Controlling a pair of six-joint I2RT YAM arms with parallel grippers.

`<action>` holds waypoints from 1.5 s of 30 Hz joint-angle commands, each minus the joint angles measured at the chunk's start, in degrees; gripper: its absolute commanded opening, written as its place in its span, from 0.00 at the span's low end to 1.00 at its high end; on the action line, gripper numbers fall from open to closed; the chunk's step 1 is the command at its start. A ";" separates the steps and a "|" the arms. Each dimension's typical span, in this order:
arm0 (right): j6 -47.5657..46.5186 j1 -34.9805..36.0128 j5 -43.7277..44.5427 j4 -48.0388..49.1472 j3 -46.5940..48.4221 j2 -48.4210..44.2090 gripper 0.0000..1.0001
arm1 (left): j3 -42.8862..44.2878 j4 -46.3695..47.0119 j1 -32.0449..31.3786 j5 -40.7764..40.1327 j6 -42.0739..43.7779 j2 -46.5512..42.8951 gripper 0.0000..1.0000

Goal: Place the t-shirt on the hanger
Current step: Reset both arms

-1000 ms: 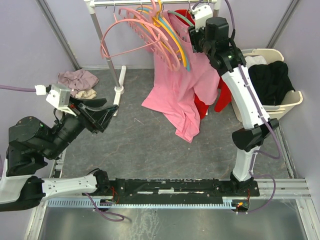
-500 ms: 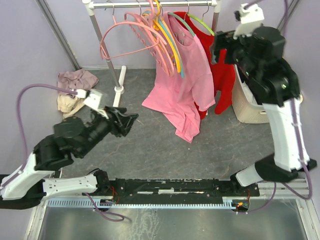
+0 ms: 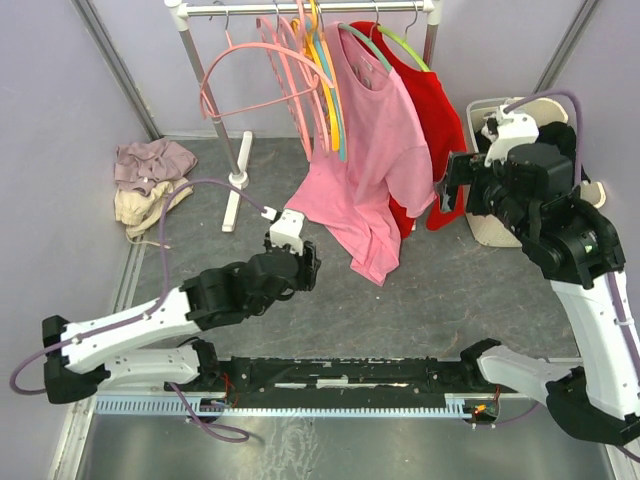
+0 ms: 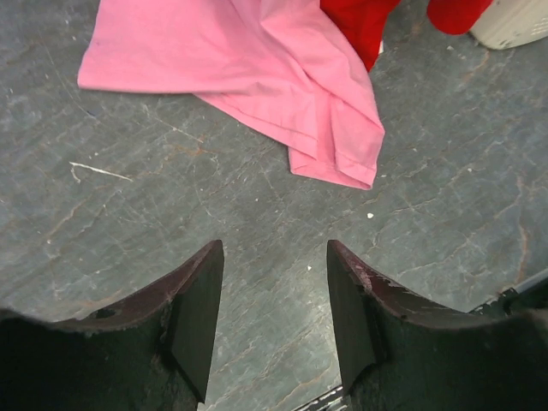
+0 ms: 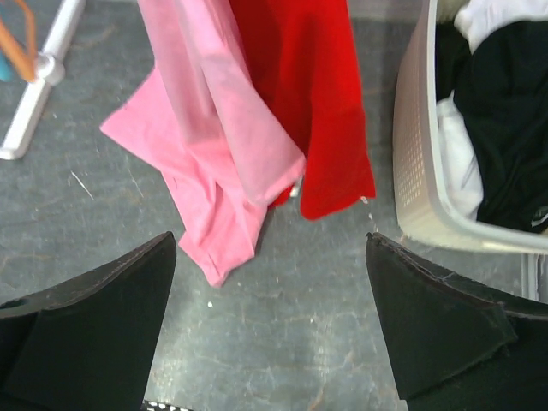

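On the rail (image 3: pixel 300 8) at the back, the soft pink cotton t-shirt (image 3: pixel 375 150) was hung from the thin mint-green plastic hanger (image 3: pixel 362 40). Its collar was set uppermost and its long axis ran downward. Its creased hem was spread on the grey, scratched counter (image 3: pixel 250 230). The left fingers (image 4: pixel 193 300) and right fingers (image 5: pixel 94 317) were held apart, nothing gripped.

Hanger (image 3: pixel 364 41) mostly hidden inside t-shirt (image 3: pixel 380 150); basket (image 5: pixel 411 128) cut off at edge.

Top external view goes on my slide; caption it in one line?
Pink t-shirt hangs on the rack beside a red shirt, hem on the floor; left gripper and right gripper open, empty.
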 commanded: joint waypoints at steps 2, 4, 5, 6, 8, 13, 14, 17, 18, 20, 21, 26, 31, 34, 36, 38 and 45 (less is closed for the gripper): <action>4.01 0.03 3.20 0.40 -7.97 -5.15 1.00 | -3.09 10.86 1.03 -2.89 -5.09 5.38 0.58; 4.78 0.04 3.12 0.45 -11.03 -5.99 1.00 | -3.64 11.87 2.40 -2.36 -4.76 8.46 0.58; 6.15 0.01 1.32 1.15 -15.79 -7.92 1.00 | -4.70 14.15 4.86 -0.69 -4.65 11.21 0.58; 6.87 -0.03 -0.30 1.89 -17.55 -8.93 1.00 | -5.27 15.40 5.44 0.31 -4.65 11.44 0.58; 8.08 -0.02 -3.97 3.77 -21.54 -11.48 0.99 | -6.30 17.36 5.62 2.01 -4.57 11.42 0.59; 10.96 0.02 -5.92 6.41 -33.11 -18.01 0.99 | -8.22 17.23 5.71 5.16 -4.65 10.54 0.62; 11.22 0.03 -5.15 6.73 -34.92 -19.18 0.99 | -8.54 17.37 5.79 5.80 -4.72 9.94 0.63; 11.80 0.06 -2.21 7.15 -38.69 -22.29 0.99 | -9.49 18.10 5.84 7.64 -4.81 7.90 0.66; 11.80 0.03 -1.80 7.36 -39.51 -23.20 0.99 | -9.80 18.52 5.96 8.57 -4.74 7.14 0.78; 11.61 0.01 -1.21 7.80 -41.12 -25.12 0.99 | -10.59 19.01 6.23 10.15 -4.65 5.61 0.85; 11.43 0.01 -1.22 7.98 -41.82 -25.91 0.99 | -11.01 19.17 6.76 11.43 -4.65 4.80 0.86; 11.07 0.03 -3.20 8.95 -44.61 -27.90 0.99 | -15.83 23.60 12.81 21.99 -4.76 0.43 0.89; 11.82 0.03 -4.99 11.00 -46.87 -30.31 0.99 | -20.24 28.05 23.33 33.88 -6.67 -3.93 0.89; 11.96 0.01 -4.36 10.98 -46.98 -30.14 0.99 | -20.64 28.05 26.94 36.68 -6.98 -6.01 0.89; 11.88 0.01 -4.13 11.17 -47.14 -29.92 0.99 | -21.15 28.59 28.92 39.34 -7.48 -7.37 0.89; 11.97 0.03 -4.07 11.51 -47.56 -29.89 0.99 | -21.94 29.33 30.97 41.85 -8.45 -9.00 0.90; 12.08 0.06 -3.50 11.79 -48.27 -30.45 0.99 | -22.15 25.48 34.43 42.30 -8.52 -12.75 0.90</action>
